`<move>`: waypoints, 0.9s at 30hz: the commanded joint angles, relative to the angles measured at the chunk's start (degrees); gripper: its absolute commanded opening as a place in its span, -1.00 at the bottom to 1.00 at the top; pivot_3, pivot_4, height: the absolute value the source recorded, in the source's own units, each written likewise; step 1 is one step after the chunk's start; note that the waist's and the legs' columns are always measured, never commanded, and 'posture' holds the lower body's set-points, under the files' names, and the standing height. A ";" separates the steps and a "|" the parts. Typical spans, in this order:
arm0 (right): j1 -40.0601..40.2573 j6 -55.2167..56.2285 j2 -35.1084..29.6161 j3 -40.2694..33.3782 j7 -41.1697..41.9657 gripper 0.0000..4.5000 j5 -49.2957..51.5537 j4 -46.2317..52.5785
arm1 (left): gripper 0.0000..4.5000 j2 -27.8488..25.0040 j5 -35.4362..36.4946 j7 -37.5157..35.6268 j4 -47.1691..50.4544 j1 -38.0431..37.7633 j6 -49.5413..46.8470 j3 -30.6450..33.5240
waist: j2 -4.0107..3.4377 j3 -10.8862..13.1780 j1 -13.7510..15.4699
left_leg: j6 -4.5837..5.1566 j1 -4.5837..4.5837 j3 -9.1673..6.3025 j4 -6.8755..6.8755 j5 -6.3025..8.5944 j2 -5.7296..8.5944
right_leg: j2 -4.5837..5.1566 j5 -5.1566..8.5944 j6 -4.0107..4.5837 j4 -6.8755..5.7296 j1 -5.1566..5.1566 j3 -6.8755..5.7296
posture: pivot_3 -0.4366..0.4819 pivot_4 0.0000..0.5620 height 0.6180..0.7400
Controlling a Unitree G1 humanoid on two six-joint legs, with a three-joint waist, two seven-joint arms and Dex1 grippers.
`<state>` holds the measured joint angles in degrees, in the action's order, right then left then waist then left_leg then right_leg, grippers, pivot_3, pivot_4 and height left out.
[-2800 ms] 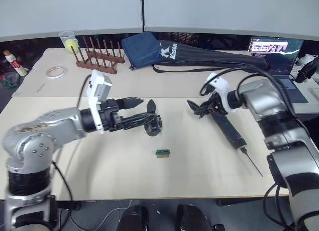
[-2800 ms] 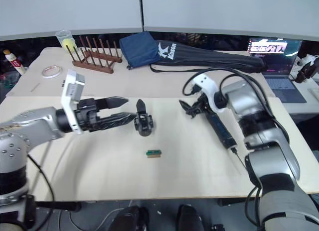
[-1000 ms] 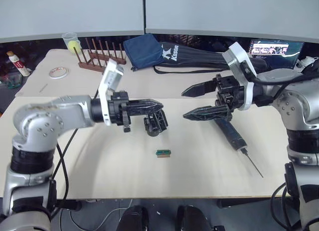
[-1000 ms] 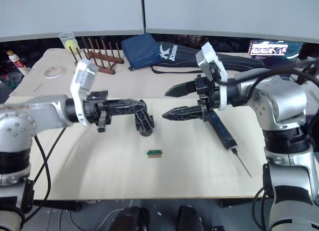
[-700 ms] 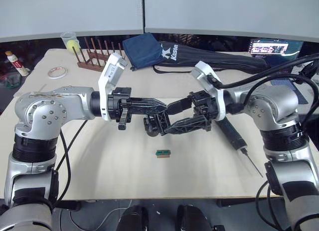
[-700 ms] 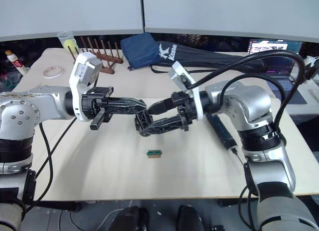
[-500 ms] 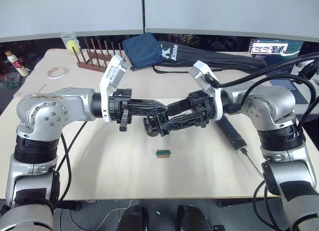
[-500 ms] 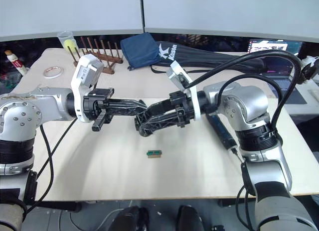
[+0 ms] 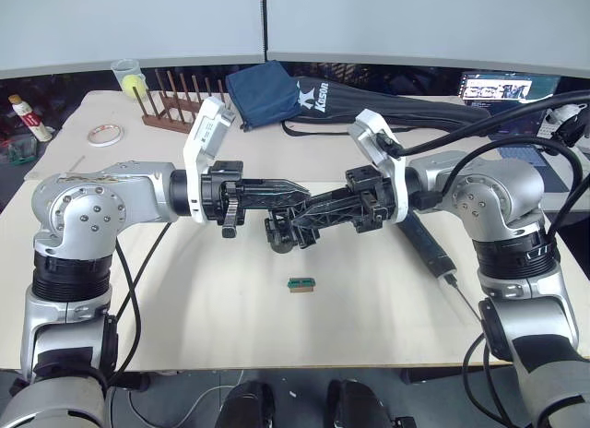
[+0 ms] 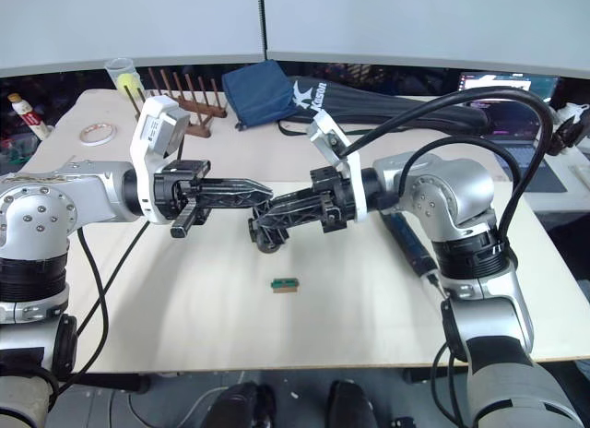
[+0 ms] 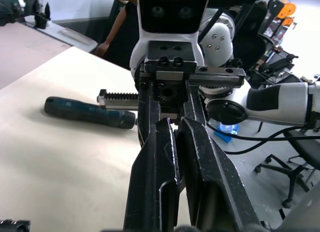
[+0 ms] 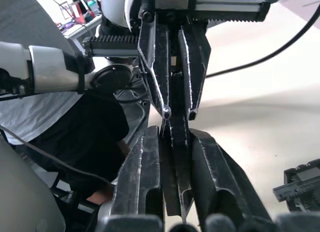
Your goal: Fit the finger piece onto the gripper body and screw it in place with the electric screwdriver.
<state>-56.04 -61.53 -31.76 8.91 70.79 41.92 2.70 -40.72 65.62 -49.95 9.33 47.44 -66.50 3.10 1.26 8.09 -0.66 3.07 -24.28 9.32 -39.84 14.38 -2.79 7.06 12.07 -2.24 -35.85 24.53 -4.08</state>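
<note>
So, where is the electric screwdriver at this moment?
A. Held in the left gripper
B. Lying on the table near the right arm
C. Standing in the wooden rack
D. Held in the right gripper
B: the electric screwdriver lies flat on the table beside the right arm, and no fingers are touching it.

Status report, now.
Tip to tip: left gripper and right gripper, both shut on the finger piece. Below them, gripper body on table. On its right, electric screwdriver, unheld.
</note>
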 commanded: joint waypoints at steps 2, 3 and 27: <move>-0.75 1.97 -0.05 -1.64 0.43 -0.86 1.05 1.87 | -0.83 -0.89 1.60 0.22 -0.85 2.15 -2.44 2.46 | 0.00 0.00 0.00 | 0.00 0.00 0.00 0.00 0.00 0.00 | 0.00 0.00 0.00 0.00 0.00 0.00 | -0.05 -0.47 1.00; -0.73 2.61 0.07 -1.86 0.49 -0.86 0.91 1.76 | -0.64 -1.37 0.92 -0.41 -1.04 2.14 -2.24 2.38 | 0.00 0.00 -0.01 | 0.00 0.00 0.00 0.00 0.00 0.00 | 0.00 0.00 0.00 0.00 0.00 0.00 | -0.05 -0.47 1.00; 10.16 23.74 -2.97 -0.09 5.17 -0.86 -8.27 5.56 | 1.00 0.52 -51.94 -19.26 -30.26 -12.93 57.02 -14.42 | -0.02 0.01 0.81 | 0.04 -0.50 0.26 -0.21 0.04 -0.01 | 0.05 0.01 0.05 -0.05 0.63 0.05 | -0.05 -0.47 1.00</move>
<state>-45.71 -39.02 -34.28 10.02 76.02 33.29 6.09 -41.04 14.62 -70.55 -20.54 34.09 -10.75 -11.56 1.24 8.10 0.15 3.11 -24.79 9.58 -40.05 14.42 -2.81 7.11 12.09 -2.19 -35.90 25.17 -4.02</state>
